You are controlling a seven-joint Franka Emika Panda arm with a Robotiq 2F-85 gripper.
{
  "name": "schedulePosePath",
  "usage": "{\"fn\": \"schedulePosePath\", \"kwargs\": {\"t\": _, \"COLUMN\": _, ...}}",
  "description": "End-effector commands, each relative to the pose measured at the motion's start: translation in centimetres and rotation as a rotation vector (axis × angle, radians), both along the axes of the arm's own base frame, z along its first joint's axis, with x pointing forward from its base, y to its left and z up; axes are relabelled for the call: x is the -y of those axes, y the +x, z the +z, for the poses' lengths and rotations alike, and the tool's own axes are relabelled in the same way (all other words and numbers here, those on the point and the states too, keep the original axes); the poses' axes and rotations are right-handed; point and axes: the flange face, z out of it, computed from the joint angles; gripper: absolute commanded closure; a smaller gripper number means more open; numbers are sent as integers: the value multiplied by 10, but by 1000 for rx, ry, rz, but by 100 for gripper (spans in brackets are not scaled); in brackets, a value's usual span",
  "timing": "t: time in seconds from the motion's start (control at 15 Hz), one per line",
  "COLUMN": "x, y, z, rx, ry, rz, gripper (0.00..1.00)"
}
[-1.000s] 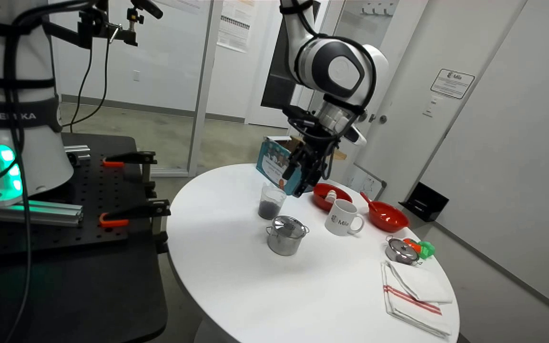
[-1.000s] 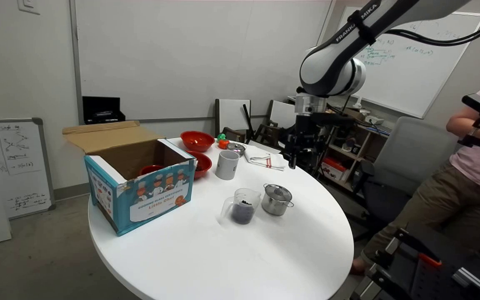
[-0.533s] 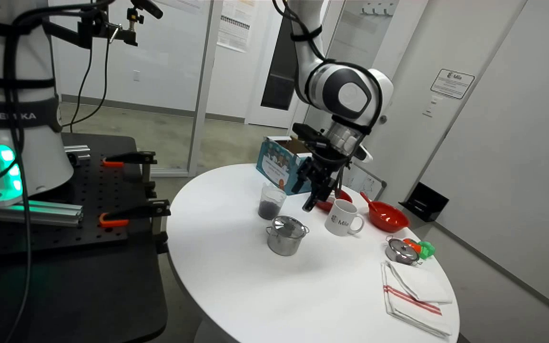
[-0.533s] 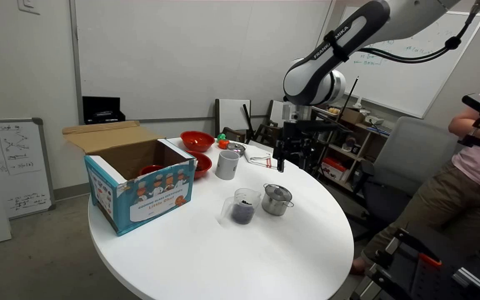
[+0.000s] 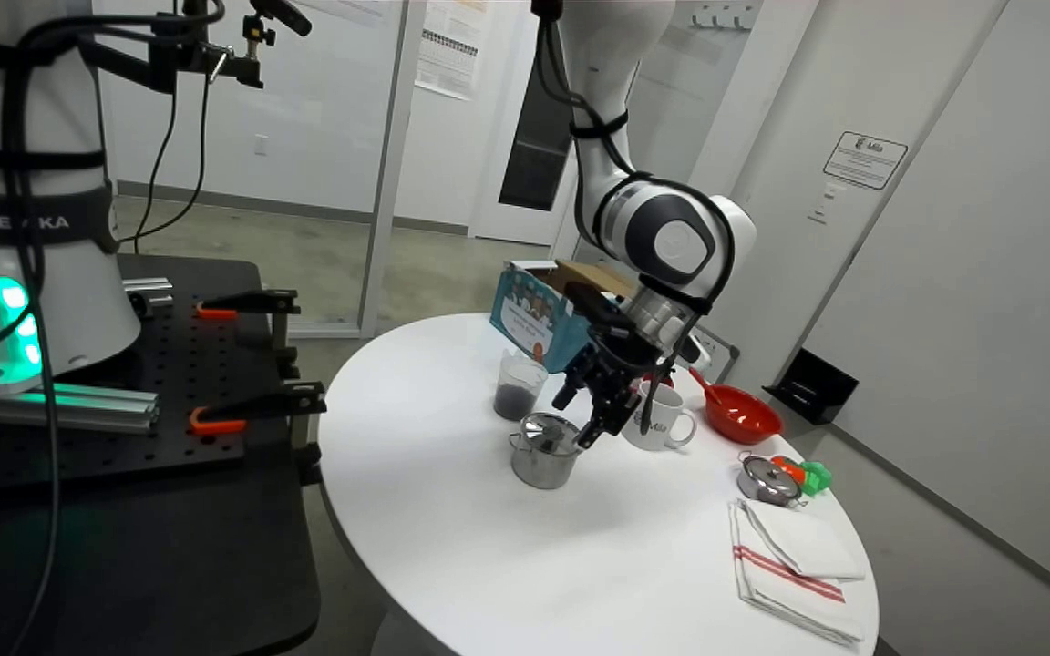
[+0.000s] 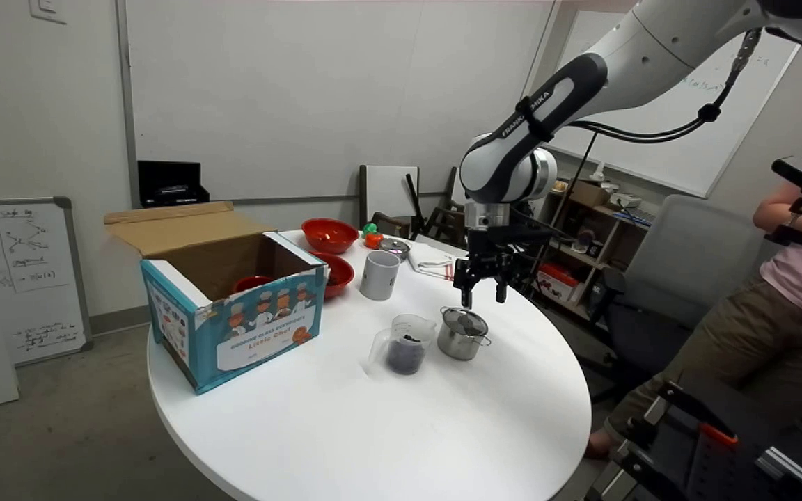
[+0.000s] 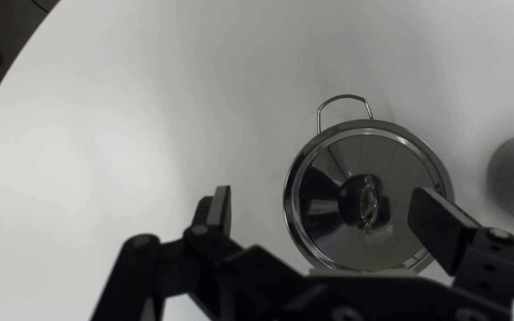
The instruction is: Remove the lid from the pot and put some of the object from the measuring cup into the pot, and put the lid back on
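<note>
In the wrist view the lid [image 7: 366,156] is probably going to handle as light, stiff and slippery: its polished metal rim is offering little grip, so the raised loop knob [image 7: 368,203] at the centre is looking like the place to take hold, pinched across its thin sides. Nothing about it is seeming fragile. The mirror finish is throwing dark wedges around the loop knob, and a wire handle [image 7: 345,96] is poking out past the rim. The gripper [image 7: 321,193] is hanging with its fingers [image 7: 437,229] spread wide, holding nothing; one is showing over the lid, the other off to its side.

In an exterior view the lid is lying on the small silver pot [image 5: 540,469], which is standing upright nearer the edge of the round table [image 5: 452,538] facing the robot's base [image 5: 92,314] than the far edge. Whether one of the fingers is touching the lid is not showing clearly.

In an exterior view the pot's sides are gleaming; it is standing nearer the table's right edge than its left, with the measuring cup [image 6: 420,328] and its dark contents [image 6: 404,358] just beside it, on the left-edge side.
</note>
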Motion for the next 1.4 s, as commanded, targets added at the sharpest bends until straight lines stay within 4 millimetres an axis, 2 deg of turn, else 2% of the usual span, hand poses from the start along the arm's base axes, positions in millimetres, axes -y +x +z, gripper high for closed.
{"fn": "schedulePosePath", "kwargs": {"t": 0.0, "x": 0, "y": 11, "z": -12, "rx": -22, "ry": 36, "rz": 6, "gripper": 0}}
{"fn": "schedulePosePath", "kwargs": {"t": 0.47, "x": -20, "y": 18, "z": -26, "rx": -44, "ry": 87, "rz": 3, "gripper": 0}}
{"fn": "schedulePosePath", "kwargs": {"t": 0.6, "x": -21, "y": 19, "z": -29, "rx": -49, "ry": 96, "rz": -4, "gripper": 4}}
{"fn": "schedulePosePath", "kwargs": {"t": 0.67, "x": -20, "y": 19, "z": -29, "rx": -50, "ry": 97, "rz": -9, "gripper": 20}}
{"fn": "schedulePosePath", "kwargs": {"t": 0.73, "x": -20, "y": 20, "z": -30, "rx": -51, "ry": 100, "rz": -13, "gripper": 28}}
{"fn": "schedulePosePath", "kwargs": {"t": 0.8, "x": -19, "y": 20, "z": -31, "rx": -51, "ry": 103, "rz": -16, "gripper": 31}}
{"fn": "schedulePosePath", "kwargs": {"t": 0.93, "x": -19, "y": 21, "z": -31, "rx": -51, "ry": 101, "rz": -19, "gripper": 44}}
{"fn": "schedulePosePath", "kwargs": {"t": 1.33, "x": -16, "y": 23, "z": -25, "rx": -41, "ry": 97, "rz": -20, "gripper": 90}}
